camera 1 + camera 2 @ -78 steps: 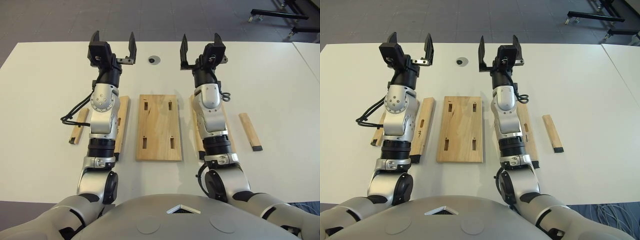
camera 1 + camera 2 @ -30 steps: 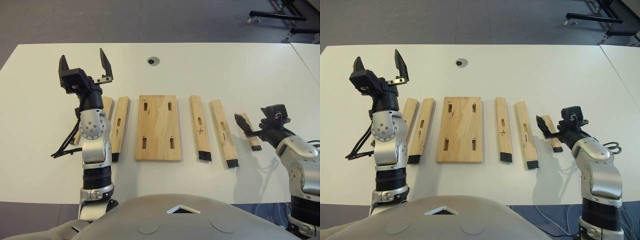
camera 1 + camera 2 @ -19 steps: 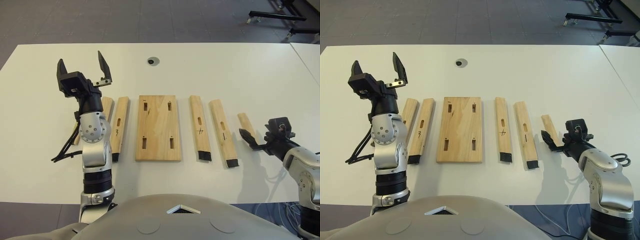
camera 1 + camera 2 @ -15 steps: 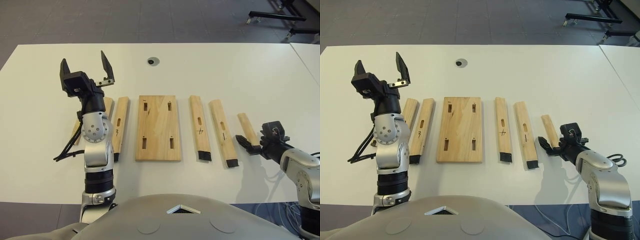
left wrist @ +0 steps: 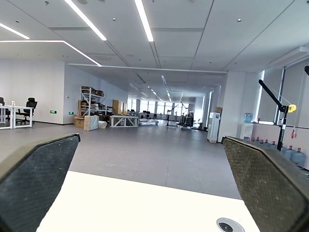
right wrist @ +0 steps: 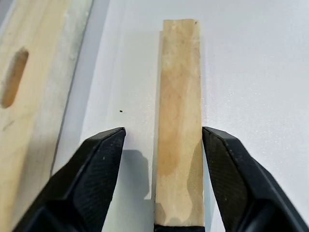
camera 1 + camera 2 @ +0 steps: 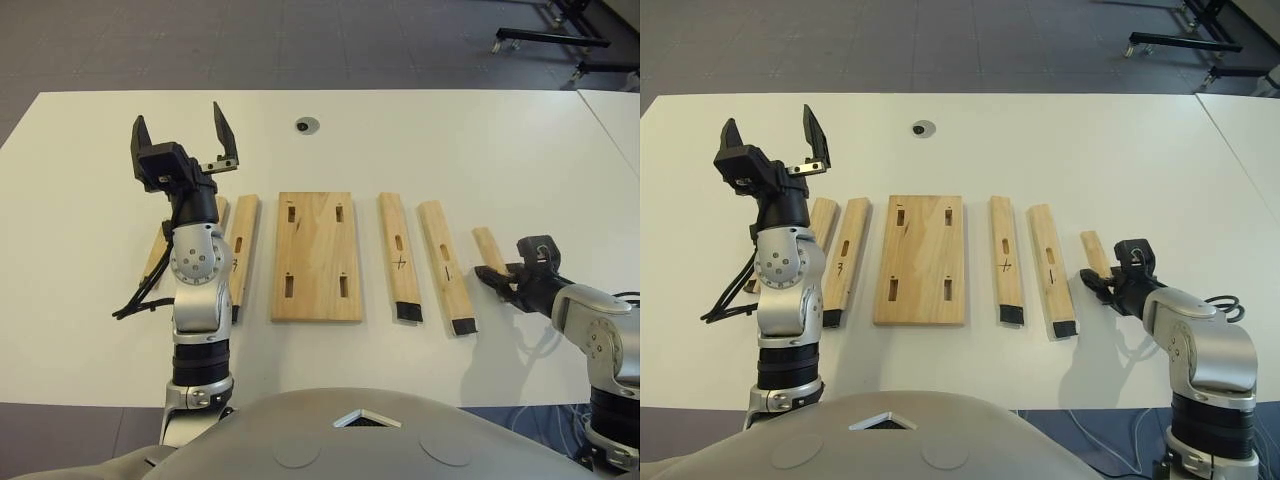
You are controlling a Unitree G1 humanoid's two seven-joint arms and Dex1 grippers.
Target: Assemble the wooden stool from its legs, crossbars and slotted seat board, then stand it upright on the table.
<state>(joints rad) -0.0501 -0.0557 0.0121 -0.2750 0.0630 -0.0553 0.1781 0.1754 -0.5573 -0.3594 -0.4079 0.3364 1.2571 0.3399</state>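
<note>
moved: right tool (image 6: 163, 140) is swinging down onto short crossbar (image 6: 179, 72) | tools: right is straddling it, spread; left tool (image 7: 178, 120) is hovering spread | risk: end pinch letting crossbar swing free

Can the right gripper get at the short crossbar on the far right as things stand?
Probably yes: the right gripper is open, its fingers either side of the short crossbar, and the neighbouring leg lies apart.

Right gripper (image 7: 1098, 284) drops from mid-table to right crossbar (image 7: 1095, 250), jaws open astride its near end; left gripper (image 7: 178, 125) shifts left.
</note>
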